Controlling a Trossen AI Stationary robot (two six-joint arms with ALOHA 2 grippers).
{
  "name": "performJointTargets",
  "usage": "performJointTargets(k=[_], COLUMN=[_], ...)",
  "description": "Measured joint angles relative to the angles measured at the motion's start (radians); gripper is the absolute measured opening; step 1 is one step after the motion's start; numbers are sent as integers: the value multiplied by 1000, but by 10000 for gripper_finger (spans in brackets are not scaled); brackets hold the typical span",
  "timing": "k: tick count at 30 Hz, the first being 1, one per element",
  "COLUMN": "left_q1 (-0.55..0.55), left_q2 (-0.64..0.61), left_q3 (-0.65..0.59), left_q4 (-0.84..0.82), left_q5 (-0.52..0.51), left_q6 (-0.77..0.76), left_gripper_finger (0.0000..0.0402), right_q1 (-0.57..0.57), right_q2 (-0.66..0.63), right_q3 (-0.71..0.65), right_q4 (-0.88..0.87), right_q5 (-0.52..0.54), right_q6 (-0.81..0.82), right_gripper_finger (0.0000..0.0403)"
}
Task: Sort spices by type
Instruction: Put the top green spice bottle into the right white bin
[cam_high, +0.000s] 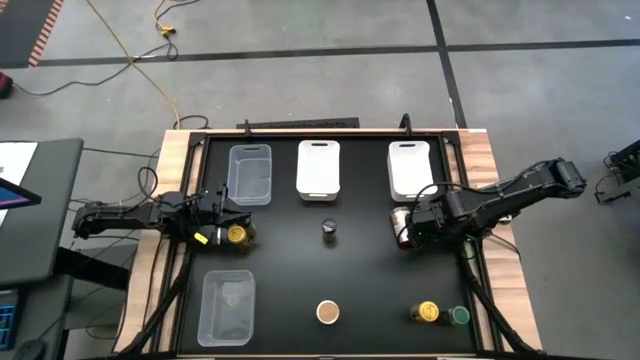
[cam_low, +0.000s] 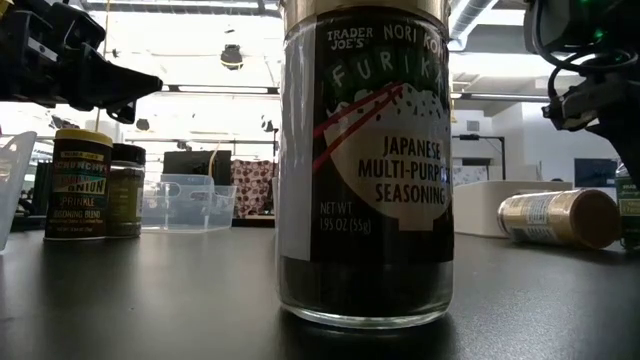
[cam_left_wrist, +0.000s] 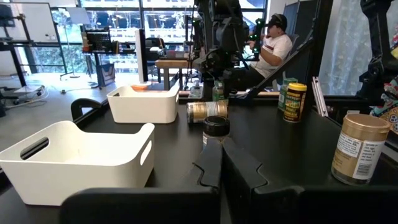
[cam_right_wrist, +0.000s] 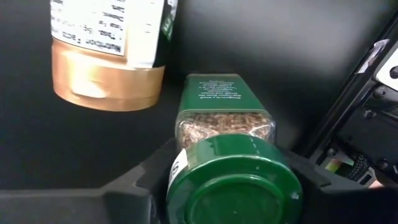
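Gripping a green-topped jar (cam_right_wrist: 230, 168) on both sides, the right pincer (cam_high: 412, 228) lay near the worktop's (cam_high: 370, 270) right edge, a fallen tan-topped jar (cam_right_wrist: 109, 56) beside it; the left pincer (cam_high: 222, 212) was pressed together.

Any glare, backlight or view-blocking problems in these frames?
Low view: the furikake jar stands close to the lens and blocks the middle; bright ceiling lights wash out the room behind. Left wrist view: bright windows backlight the scene. Right wrist view: the green-capped jar fills the foreground.

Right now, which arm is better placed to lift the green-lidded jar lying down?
Right. The right gripper straddles the green-lidded jar; the shut left gripper is far off, by a yellow-topped jar.
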Motion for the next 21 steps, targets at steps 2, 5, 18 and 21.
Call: performJointTargets(k=[2, 5, 18, 21], left_q1=[0, 0, 0, 0], left_q2=[0, 0, 0, 0], left_q3=[0, 0, 0, 0], left_q4=[0, 0, 0, 0], left_q5=[0, 0, 0, 0], left_q6=[0, 0, 0, 0], left_gripper_finger=[0, 0, 0, 0], right_q1=[0, 0, -1, -27], right_q2=[0, 1, -18, -21], right_q3=[1, 24, 377, 471], right_q4=[-1, -6, -238, -331], right_q5=[-1, -2, 1, 40], right_q6=[6, 8, -39, -78], right_gripper_finger=[234, 228, 228, 223])
